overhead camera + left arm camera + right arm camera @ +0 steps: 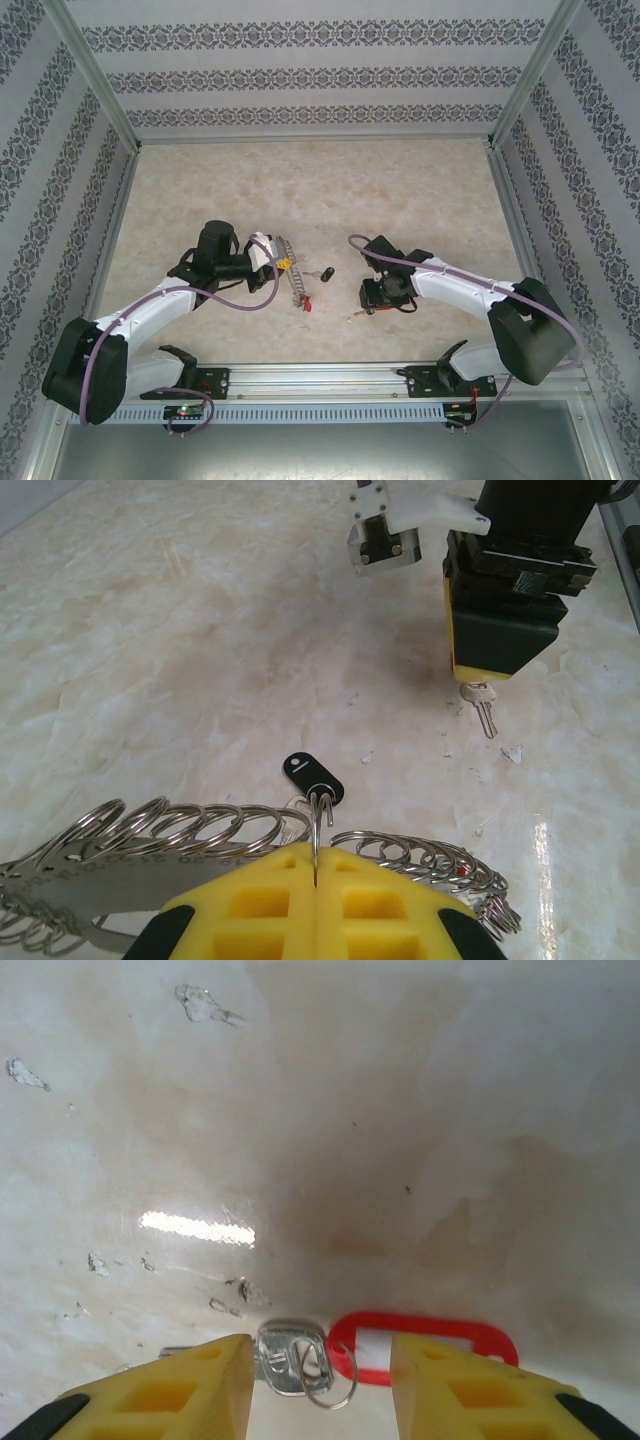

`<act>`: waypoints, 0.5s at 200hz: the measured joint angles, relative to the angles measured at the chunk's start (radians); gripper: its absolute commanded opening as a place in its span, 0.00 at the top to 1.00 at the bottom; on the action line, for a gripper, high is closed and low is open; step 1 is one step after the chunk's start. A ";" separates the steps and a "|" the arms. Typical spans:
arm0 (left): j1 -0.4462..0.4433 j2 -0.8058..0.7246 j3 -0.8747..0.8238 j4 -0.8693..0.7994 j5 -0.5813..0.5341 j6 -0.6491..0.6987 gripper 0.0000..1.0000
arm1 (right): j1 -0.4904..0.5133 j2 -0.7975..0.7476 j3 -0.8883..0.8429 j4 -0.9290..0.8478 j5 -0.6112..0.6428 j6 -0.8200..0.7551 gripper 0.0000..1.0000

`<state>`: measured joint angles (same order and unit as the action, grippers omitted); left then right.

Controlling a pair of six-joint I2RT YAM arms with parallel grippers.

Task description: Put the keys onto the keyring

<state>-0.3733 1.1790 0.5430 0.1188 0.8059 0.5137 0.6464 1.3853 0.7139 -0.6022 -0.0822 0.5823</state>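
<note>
Currently left jaws clamped on keyring [200, 830]; right jaws apart, straddling red-tagged key [290, 1360].

Bright, even, diffuse light fills the overhead view, leaving only faint soft shadows under the arms on the pale tabletop [300, 180]. In the right wrist view a white streak of glare lies on the glossy surface beside a broad dim shadow, and the right claw [320, 1385] looks soft-edged. In the left wrist view the keyring [200, 830] glints and a pale reflection streaks the lower right
</note>
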 measured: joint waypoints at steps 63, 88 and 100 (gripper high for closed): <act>0.000 0.000 0.000 0.000 0.002 0.002 1.00 | 0.032 -0.070 -0.023 -0.042 0.048 0.284 0.64; 0.000 0.004 0.001 0.000 0.003 0.002 1.00 | 0.039 -0.070 -0.040 -0.034 0.040 0.352 0.65; 0.000 0.005 0.002 0.000 0.003 0.002 1.00 | 0.039 -0.067 -0.045 -0.023 0.034 0.380 0.67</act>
<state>-0.3733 1.1839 0.5449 0.1188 0.8085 0.5156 0.6853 1.3186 0.6689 -0.6250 -0.0479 0.9623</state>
